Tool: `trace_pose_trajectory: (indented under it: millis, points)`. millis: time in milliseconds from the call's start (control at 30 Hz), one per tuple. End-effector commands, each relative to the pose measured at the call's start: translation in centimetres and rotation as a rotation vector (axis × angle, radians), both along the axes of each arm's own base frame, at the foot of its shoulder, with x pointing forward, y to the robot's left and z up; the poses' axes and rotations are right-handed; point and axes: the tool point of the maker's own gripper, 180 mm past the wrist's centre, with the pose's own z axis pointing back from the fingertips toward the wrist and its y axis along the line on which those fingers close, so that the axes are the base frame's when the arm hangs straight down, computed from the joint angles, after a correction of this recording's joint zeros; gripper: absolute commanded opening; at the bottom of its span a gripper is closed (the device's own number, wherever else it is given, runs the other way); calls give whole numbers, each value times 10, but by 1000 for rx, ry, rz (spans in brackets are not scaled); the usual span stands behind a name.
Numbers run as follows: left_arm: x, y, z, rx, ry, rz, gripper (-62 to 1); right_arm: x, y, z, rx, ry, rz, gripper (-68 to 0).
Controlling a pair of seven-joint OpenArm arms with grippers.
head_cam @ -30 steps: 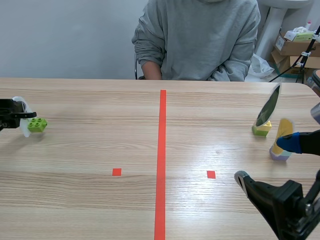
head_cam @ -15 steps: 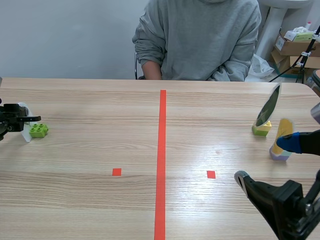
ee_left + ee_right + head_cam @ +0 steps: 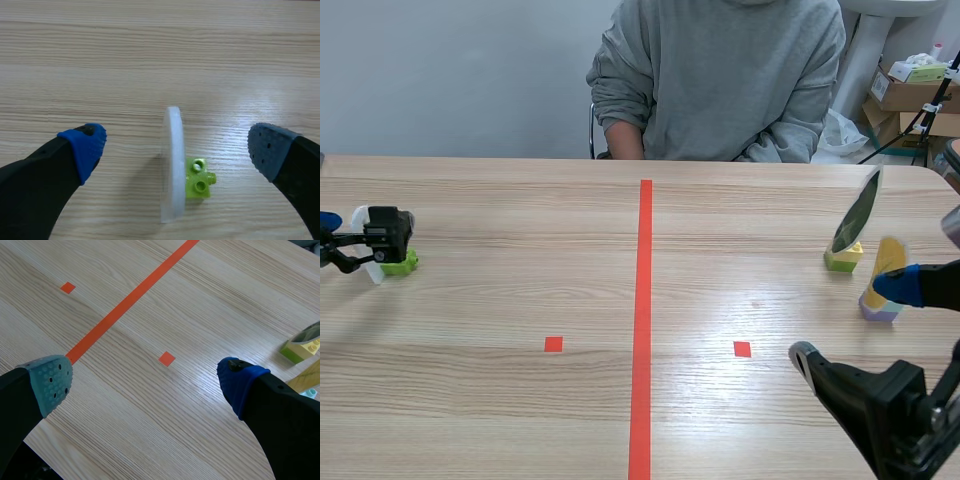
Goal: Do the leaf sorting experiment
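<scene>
- While the left gripper (image 3: 176,147) is opening at the scene's left edge, a white leaf (image 3: 171,175) with green block (image 3: 199,180) stands between its fingers.
- Right gripper (image 3: 145,377), lower right: released.

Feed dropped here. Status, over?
Left gripper open, straddling upright white plastic leaf beside lime-green toy brick. Right gripper open, empty. Nothing blocking leaf.

Seated person (image 3: 720,70), cardboard boxes (image 3: 905,97)
</scene>
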Motion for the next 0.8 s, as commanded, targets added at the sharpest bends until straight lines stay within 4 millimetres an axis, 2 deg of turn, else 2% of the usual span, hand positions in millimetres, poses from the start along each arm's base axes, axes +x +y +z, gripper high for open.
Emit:
trace_pose_trajectory:
  millis: [0, 267, 467, 767]
  points:
    - [0, 5, 19, 11, -53, -38, 9, 5, -1, 6, 9, -25, 0, -85]
    - [-42, -6, 29, 70, -46, -209, 8, 5, -1, 6, 8, -25, 0, -85]
    - [-93, -46, 37, 92, -38, -378, -17, 4, -1, 5, 8, -24, 0, -85]
    - [-172, -123, 67, 75, -39, -590, -29, 5, -1, 5, 8, -24, 0, -84]
